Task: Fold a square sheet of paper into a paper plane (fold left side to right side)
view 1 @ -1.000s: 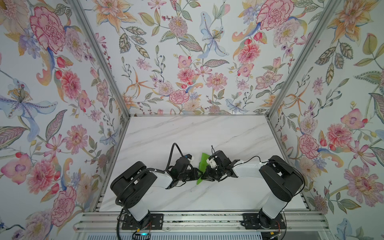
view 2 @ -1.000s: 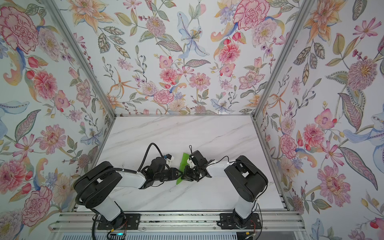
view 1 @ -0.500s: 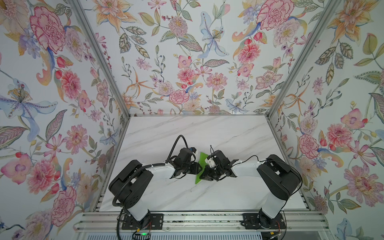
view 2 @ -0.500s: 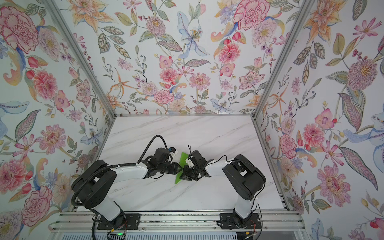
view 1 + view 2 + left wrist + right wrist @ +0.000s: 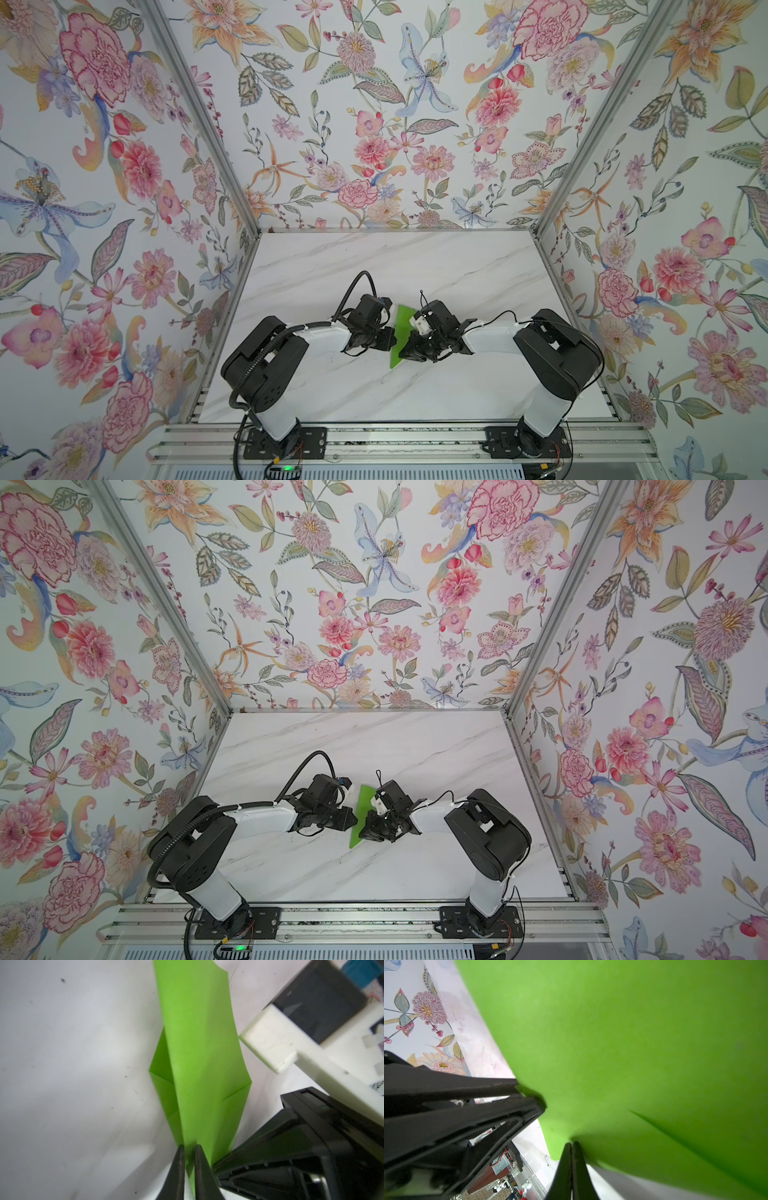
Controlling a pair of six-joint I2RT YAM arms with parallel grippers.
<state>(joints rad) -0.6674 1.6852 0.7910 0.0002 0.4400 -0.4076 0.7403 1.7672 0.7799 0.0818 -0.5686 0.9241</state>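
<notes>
Left gripper (image 5: 188, 1148) pinches one end of the thin bright green sheet of paper (image 5: 401, 336), its two black fingers set close with the paper between them. The right gripper (image 5: 572, 1144) has its jaws pressed together at the paper's edge, and the dimple in the sheet there suggests it nips that edge too.

In both top views the sheet sits between the two grippers, about the middle of the white marble tabletop (image 5: 374, 266) and somewhat toward the near side. It shows as a narrow strip running from far to near. The left wrist view shows it doubled over, with a lower layer peeking out on one side and short creases at its edges. It bows upward and does not lie flat.

The step in hand looks like the left-to-right fold, with the sheet gripped but the layers not yet flattened. The next move calls for carrying the left-held edge across to the right, matching edges squarely, then pressing the crease down without tearing or slipping.
</notes>
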